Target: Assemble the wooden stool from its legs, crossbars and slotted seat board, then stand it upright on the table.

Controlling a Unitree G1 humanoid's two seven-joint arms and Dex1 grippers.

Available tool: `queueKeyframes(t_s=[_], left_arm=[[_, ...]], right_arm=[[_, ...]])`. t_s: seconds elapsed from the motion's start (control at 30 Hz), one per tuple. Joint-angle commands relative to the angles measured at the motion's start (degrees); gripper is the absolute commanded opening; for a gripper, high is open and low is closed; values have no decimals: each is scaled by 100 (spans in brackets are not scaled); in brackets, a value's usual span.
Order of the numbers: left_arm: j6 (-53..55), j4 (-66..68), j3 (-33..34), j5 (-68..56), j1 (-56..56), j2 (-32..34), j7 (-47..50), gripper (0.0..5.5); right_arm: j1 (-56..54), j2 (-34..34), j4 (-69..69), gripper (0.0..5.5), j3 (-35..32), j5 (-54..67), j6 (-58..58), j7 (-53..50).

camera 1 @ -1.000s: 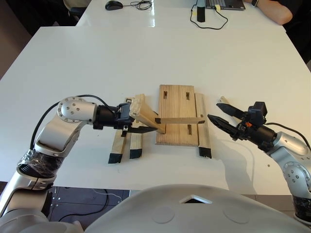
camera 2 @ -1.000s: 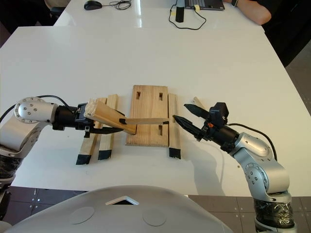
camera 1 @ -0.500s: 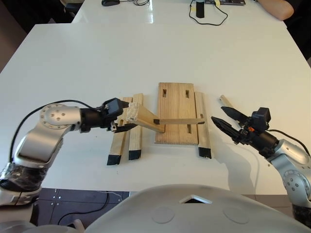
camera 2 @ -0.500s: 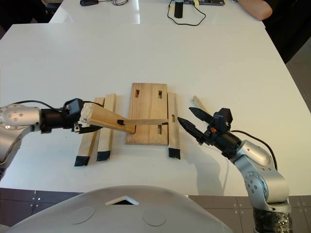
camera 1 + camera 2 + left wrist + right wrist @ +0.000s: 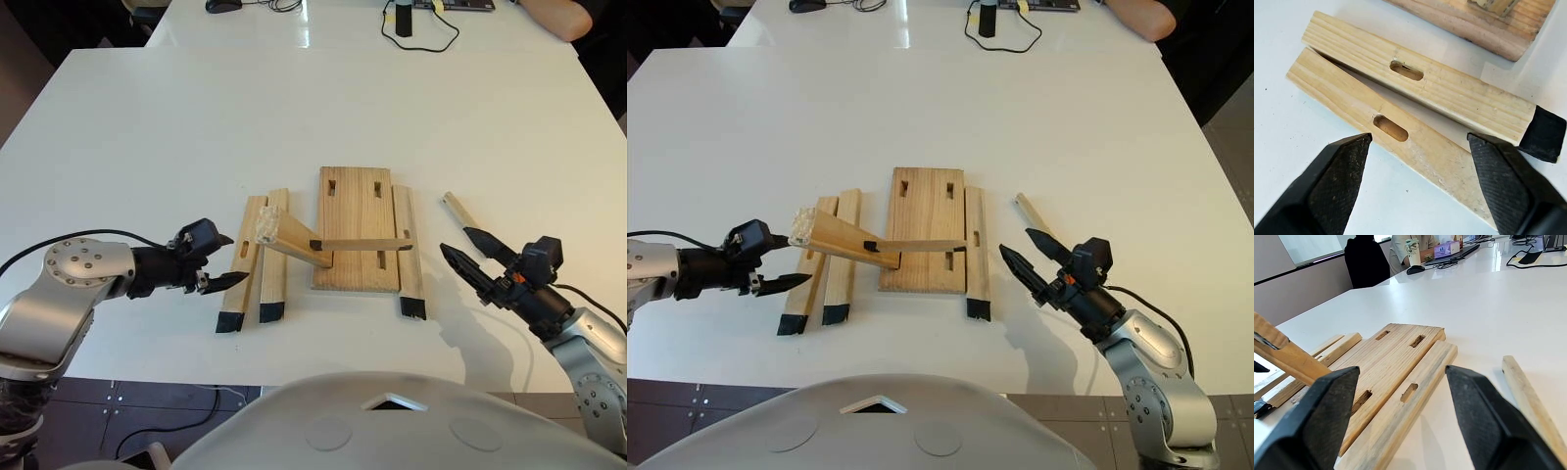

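The slotted seat board (image 5: pixel 355 201) lies flat at the table's middle. A leg (image 5: pixel 407 245) lies along its right edge, under the free end of a thin crossbar (image 5: pixel 367 244) sticking out from a tilted leg (image 5: pixel 294 244) that leans over two black-tipped legs (image 5: pixel 257 264) lying side by side. My left gripper (image 5: pixel 238 258) is open, just left of those two legs (image 5: pixel 1415 83) and holds nothing. My right gripper (image 5: pixel 454 240) is open too, right of the board (image 5: pixel 1386 355), with a loose crossbar (image 5: pixel 454 208) beside it.
A second table behind carries a mouse (image 5: pixel 223 5), a black cable (image 5: pixel 416 29) and a laptop. The white table (image 5: pixel 196 127) has wide bare areas to the left, right and far side. Its near edge runs just below the legs' black tips.
My left gripper has let go of the tilted leg and drawn back to the left, now open. The leg stays leaning with its crossbar. My right gripper has pulled back a little to the right.
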Motion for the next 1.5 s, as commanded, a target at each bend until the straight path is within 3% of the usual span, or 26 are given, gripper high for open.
queueKeyframes(t_s=[0.03, 0.27, 0.73, 0.9, 1.1, 1.23, 1.5], left_arm=[[655, -84, 81, -234, 194, -33, 151, 363], [1684, -373, 94, -650, 364, -193, 470, 363], [140, 1711, -862, 552, -426, -81, 583, 363], [-418, 2122, -866, 568, -529, -185, 383, 285], [-612, 2318, -897, 536, -706, -290, 287, 202], [-709, 2526, -841, 517, -1069, -391, 286, 200], [-712, 2840, -124, -140, -2937, -976, 284, 200]], right_arm=[[173, 48, -95, 323, 58, -127, -81, -49], [300, 141, -160, 323, 142, -237, -122, -114], [121, 196, 11, 323, 364, -442, -217, -231], [72, 172, 51, 323, 371, -489, -234, -250], [-87, 42, 108, 323, 179, -393, -169, -215], [-223, -63, 158, 323, -4, -327, -126, -186], [-1233, -466, 291, 323, -1100, 691, 137, -228]])
